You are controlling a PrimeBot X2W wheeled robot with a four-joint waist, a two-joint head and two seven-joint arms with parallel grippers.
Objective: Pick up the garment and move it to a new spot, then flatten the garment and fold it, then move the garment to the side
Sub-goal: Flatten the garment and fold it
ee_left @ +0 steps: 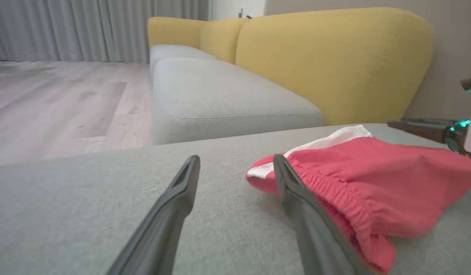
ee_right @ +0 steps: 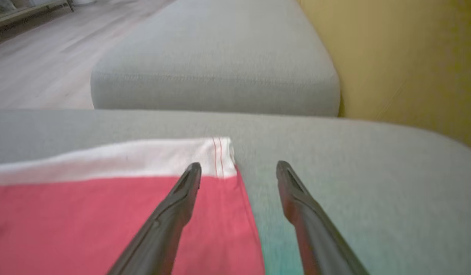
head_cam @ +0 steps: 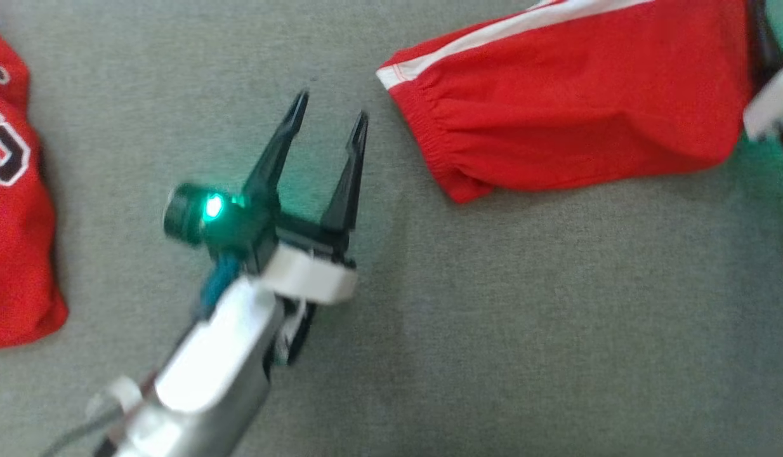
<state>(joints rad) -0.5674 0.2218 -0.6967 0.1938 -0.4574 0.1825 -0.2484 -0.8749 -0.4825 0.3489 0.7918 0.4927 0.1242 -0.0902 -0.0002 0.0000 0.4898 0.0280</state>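
The red garment point(head_cam: 569, 95) with the white stripe lies on the grey cushion point(head_cam: 493, 330), close to its far edge and toward the right side. I judge that the step in hand is the reach to take hold of it. The left gripper point(head_cam: 331, 106) hovers near the elastic end with its 2 fingers spread and empty, and the right gripper point(ee_right: 239, 165), also spread and empty, is over the corner with the white band. Next, each gripper should come down and pinch one edge of the cloth without pushing it into creases.
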